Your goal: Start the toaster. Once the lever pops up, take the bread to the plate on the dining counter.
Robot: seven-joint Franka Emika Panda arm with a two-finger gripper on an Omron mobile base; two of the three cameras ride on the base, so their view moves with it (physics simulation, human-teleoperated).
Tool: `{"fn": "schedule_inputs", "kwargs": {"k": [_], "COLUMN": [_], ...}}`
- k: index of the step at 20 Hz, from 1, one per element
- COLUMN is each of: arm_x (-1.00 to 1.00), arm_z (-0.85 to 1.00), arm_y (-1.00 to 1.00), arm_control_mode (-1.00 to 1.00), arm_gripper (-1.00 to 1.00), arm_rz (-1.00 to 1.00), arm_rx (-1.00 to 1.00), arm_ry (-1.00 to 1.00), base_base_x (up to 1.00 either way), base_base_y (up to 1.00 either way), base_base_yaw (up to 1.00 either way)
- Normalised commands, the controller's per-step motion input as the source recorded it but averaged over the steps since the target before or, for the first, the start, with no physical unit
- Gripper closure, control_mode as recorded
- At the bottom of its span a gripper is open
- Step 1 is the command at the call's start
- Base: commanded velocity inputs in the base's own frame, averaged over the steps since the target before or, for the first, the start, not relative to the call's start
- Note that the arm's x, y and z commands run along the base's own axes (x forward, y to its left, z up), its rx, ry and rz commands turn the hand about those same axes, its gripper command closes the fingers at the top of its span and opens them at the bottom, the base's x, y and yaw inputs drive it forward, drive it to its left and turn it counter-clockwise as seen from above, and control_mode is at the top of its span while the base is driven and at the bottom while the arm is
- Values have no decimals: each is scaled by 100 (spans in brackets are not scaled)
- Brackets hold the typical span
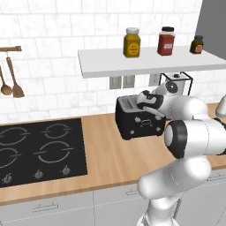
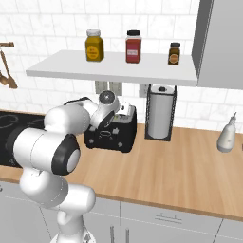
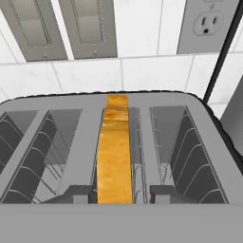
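peering down: bread (image 3: pixel 114 152) inside toaster (image 3: pixel 142 102)

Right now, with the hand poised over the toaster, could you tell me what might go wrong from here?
The bread stands edge-up in a narrow slot of the toaster, between wire guides; a slightly off-centre descent could catch a wire or the slot wall.

The end effector straddles only the thin crust edge, so a shallow pinch may slip.

The paper towel holder stands close beside the toaster, and the shelf hangs above; a wide lift could clip either.
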Motion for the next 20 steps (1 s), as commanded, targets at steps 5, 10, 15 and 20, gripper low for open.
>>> {"fn": "schedule_inputs", "kwargs": {"k": [5,10,15,20], "arm_x": [0,0,0,0], "arm_z": [0,0,0,0], "arm_y": [0,0,0,0], "arm_control_mode": [-100,-100,-100,-100], "arm_gripper": [100,100,100,100], "arm_rz": [0,0,0,0], "arm_rx": [0,0,0,0], "arm_ry": [0,0,0,0], "base_base_x": [0,0,0,0], "base_base_y": [0,0,0,0], "base_base_yaw": [0,0,0,0]}}
